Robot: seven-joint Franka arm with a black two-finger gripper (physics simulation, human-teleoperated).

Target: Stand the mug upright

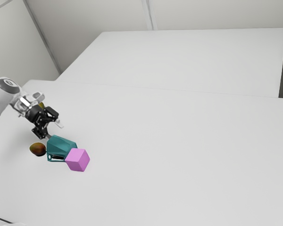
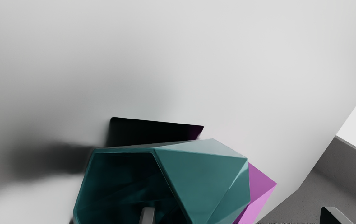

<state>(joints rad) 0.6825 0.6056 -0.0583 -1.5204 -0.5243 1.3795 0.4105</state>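
- Teal all over, the mug (image 2: 212, 179) lay tipped on its side, its mouth beside one finger of the gripper (image 1: 54, 130) and its base pointing away from it.
- The jaws stood wide apart and were clamped on nothing. One fingertip (image 2: 147, 216) showed against the mug's dark opening; whether it was inside or merely in front, I couldn't tell. The other was well out past the mug's outer wall.
- Shutting from there might have caught just the rim or one slanted side, and a lopsided pinch like that could have let the mug swivel or slip out during the turn.
- The pink cube (image 1: 78, 159) sat just by the mug's base, on the side away from the jaws. A push by the inner finger could have driven the mug into it, shoving the cube along or jamming the base as it swung down.
- The brown, rounded thing (image 1: 37, 149) lay near the mouth end, below the jaws in the exterior view; a mug rolling that way could have knocked it or come to rest leaning on it.
- Farther out, an olive-yellow thing (image 1: 41, 105) peeked from behind the gripper, at risk mainly from a wide backward sweep.
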